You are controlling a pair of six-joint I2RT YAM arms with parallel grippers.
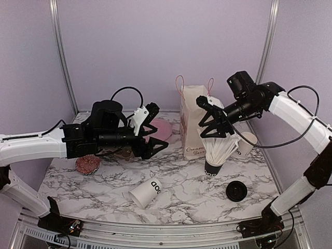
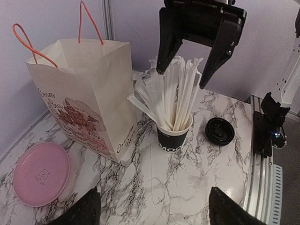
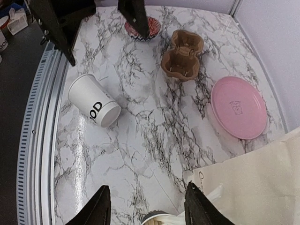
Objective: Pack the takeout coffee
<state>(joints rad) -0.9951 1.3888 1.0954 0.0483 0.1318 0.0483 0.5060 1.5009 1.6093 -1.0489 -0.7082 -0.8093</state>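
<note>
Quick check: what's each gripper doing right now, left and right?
Left gripper: open, holding nothing.
Right gripper: open above the black cup of straws, holding nothing.

Straw cup (image 1: 212, 167) tight beside bag (image 1: 192, 129) — blocks right approach; bare marble (image 1: 192, 193) between tipped cup (image 1: 145, 193) and lid (image 1: 236, 191)

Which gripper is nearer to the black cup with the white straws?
Right. The right gripper is directly above the black cup, its fingers either side of the straw tips. The left gripper is far off to its left.
</note>
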